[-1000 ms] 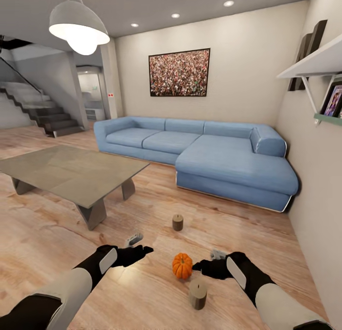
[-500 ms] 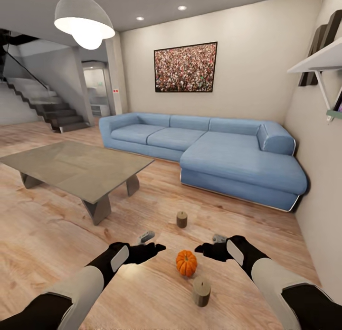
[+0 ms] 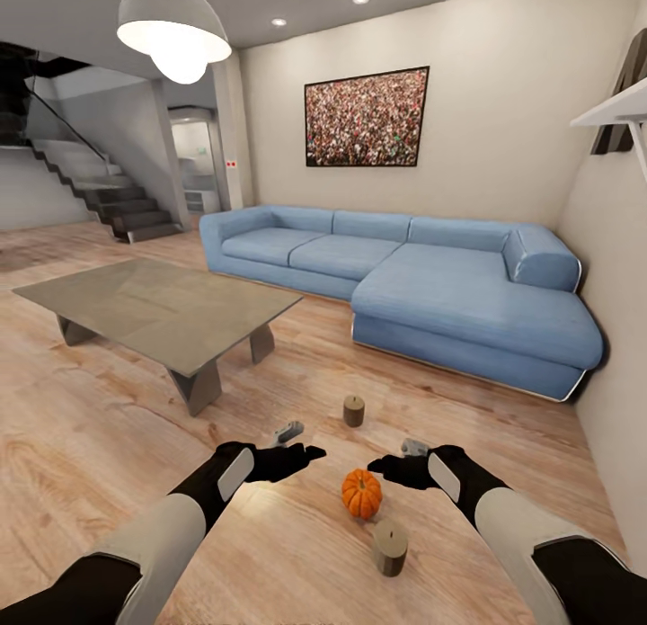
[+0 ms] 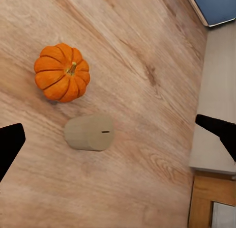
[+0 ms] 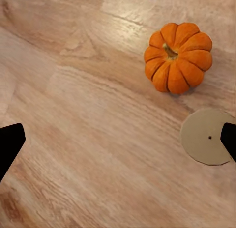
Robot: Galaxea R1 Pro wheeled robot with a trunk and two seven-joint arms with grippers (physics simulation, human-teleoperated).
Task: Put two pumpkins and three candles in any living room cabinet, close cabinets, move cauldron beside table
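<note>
Head: pumpkin [image 3: 361, 493] on floor between both grippers, candle [image 3: 390, 548] just nearer, another candle [image 3: 353, 410] farther; table [image 3: 162, 306] far left. Left wrist: left gripper [image 4: 118, 134] wide, empty. Right wrist: right gripper [image 5: 118, 139] wide, likely lining up the grab.

Floor [image 3: 108, 445]: pumpkin [image 3: 361, 493] between left gripper [image 3: 310, 451] and right gripper [image 3: 377, 468]; one candle [image 3: 390, 547] just nearer than the pumpkin, another candle [image 3: 353, 410] farther off. Table [image 3: 162, 306] ahead left. Sofa [image 3: 422, 288] ahead, along the back wall, picture [image 3: 366, 117] above it. Staircase [image 3: 99, 189] far left.
</note>
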